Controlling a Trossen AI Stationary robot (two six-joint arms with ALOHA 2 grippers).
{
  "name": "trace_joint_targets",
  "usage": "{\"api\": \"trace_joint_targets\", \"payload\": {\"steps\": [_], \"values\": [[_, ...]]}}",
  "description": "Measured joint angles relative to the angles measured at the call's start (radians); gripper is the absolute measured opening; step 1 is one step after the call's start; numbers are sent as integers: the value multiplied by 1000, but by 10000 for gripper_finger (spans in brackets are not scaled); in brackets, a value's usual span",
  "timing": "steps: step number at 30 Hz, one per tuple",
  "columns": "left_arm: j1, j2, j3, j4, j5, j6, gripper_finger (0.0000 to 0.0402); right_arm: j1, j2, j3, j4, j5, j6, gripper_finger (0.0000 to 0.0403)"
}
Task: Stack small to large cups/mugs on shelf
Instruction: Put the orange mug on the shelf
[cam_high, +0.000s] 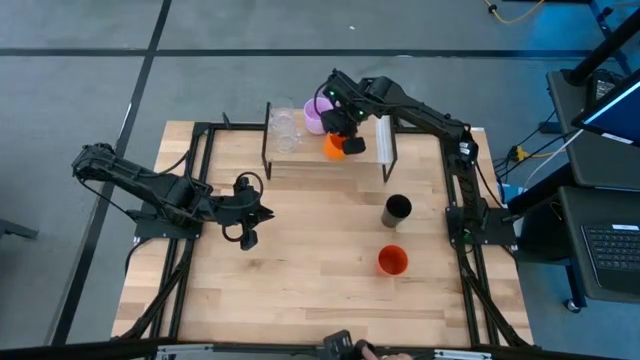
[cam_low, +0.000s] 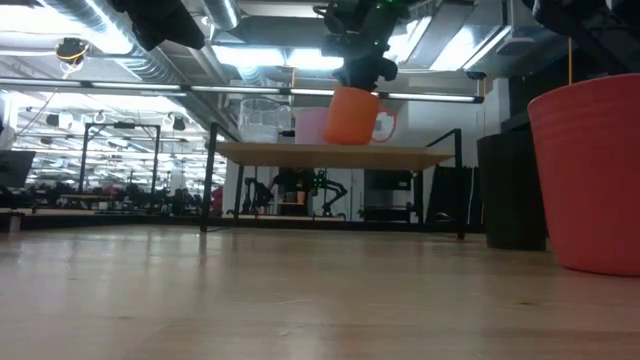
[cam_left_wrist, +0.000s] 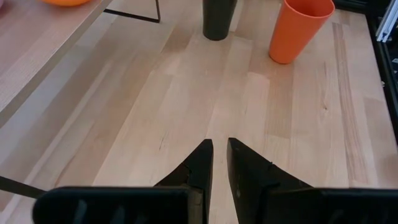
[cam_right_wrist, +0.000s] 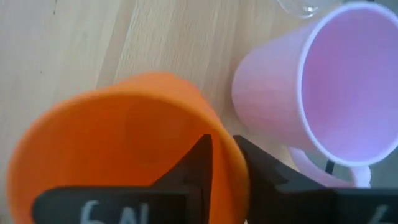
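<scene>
Right gripper (cam_right_wrist: 221, 163) pinching orange mug (cam_right_wrist: 124, 146), apparently above shelf (cam_high: 300, 155), beside lilac mug (cam_right_wrist: 317, 87)

Overhead camera looking straight down on the wooden tabletop (cam_high: 300, 250), table-height camera facing level across it, two close wrist cameras, all sharing the orange handled mug (cam_high: 333, 146).

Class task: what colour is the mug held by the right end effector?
Orange mug, best seen in the right wrist view.
</scene>
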Motion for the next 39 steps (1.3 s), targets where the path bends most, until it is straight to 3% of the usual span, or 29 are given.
{"api": "trace_joint_targets", "payload": {"steps": [13,21,28,39], "values": [[0,0,0,0,0,0,41,-8,0,1,16,5,1,126],[0,0,0,0,0,-1,41,-4,-9,1,21,16,0,131],[0,0,0,0,0,0,41,21,-93,1,25,31,1,132],[0,0,0,0,0,-1,41,-15,-220,4,-154,-27,370,129]]}}
